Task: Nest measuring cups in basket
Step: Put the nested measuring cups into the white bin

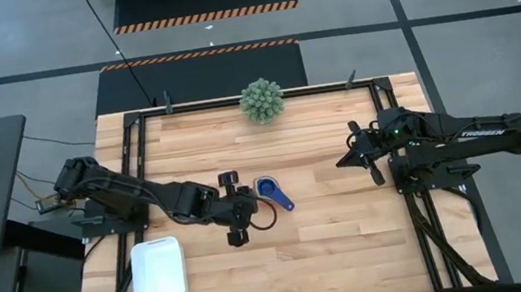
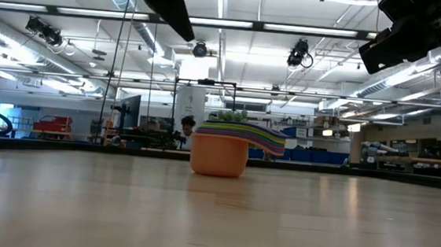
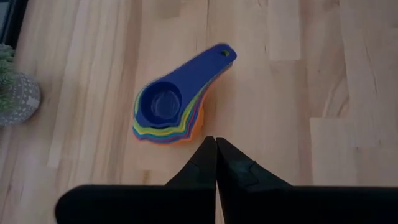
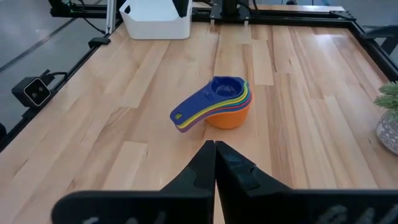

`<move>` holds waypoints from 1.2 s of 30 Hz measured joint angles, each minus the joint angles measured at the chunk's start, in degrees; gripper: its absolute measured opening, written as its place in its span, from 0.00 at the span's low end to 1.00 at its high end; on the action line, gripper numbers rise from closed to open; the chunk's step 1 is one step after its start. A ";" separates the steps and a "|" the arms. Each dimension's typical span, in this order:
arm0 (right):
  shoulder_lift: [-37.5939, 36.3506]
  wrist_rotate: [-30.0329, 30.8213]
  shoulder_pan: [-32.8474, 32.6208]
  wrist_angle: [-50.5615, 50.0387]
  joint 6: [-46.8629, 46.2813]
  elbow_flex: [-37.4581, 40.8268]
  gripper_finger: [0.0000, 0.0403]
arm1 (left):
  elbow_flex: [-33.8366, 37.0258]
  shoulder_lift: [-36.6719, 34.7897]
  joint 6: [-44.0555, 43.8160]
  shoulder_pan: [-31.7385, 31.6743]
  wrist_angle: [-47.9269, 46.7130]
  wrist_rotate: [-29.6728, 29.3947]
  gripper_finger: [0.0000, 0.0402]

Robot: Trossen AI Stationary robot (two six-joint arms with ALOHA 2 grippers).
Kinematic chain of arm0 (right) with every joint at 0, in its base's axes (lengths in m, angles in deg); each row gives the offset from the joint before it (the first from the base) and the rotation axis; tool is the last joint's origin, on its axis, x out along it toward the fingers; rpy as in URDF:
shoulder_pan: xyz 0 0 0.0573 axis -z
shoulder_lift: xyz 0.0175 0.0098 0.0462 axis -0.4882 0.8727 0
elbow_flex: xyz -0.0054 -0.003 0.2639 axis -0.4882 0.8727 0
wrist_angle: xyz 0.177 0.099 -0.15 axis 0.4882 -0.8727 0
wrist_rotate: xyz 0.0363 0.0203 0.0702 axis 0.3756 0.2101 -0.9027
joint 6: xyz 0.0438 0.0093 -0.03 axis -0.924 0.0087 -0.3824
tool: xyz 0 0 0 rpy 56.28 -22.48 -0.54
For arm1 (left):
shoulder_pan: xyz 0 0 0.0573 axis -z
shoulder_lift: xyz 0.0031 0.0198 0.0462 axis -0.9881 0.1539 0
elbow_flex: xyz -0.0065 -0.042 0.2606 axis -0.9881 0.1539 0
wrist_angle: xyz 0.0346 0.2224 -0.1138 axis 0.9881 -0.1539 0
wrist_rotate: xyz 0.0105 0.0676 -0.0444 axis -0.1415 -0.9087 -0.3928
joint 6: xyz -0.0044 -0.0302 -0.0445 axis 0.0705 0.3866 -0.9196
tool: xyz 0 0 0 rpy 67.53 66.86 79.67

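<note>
- The measuring cups [image 1: 268,190] sit nested in one stack on the bare wooden table [image 1: 334,247], near its middle, with the dark blue cup on top and its flat handle pointing toward the near right.
- In the right wrist view the stack [image 4: 219,102] shows an orange cup at the bottom, with yellow, green and lighter blue rims fanned between it and the dark blue top cup.
- The low view shows the same stack [image 2: 226,149] standing upright on the tabletop, handles layered out to one side.
- The white basket [image 1: 157,274] lies at the near left corner of the table, well apart from the cups, and nothing shows inside it.
- The left gripper [image 1: 234,210] hangs just beside the stack on its left; its fingers [image 3: 202,163] are pressed together and hold nothing.
- The right gripper [image 1: 362,153] waits over the right side of the table, well apart from the cups; its jaws are closed together and empty, as the right wrist view [image 4: 215,155] shows.
- A spiky green ball-shaped plant [image 1: 261,99] stands at the far edge of the table, near its middle.
</note>
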 joint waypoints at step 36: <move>-1.88 -12.09 -0.04 10.69 -8.92 9.96 0.03 | 0.04 2.46 1.01 -1.40 -0.02 0.29 0.01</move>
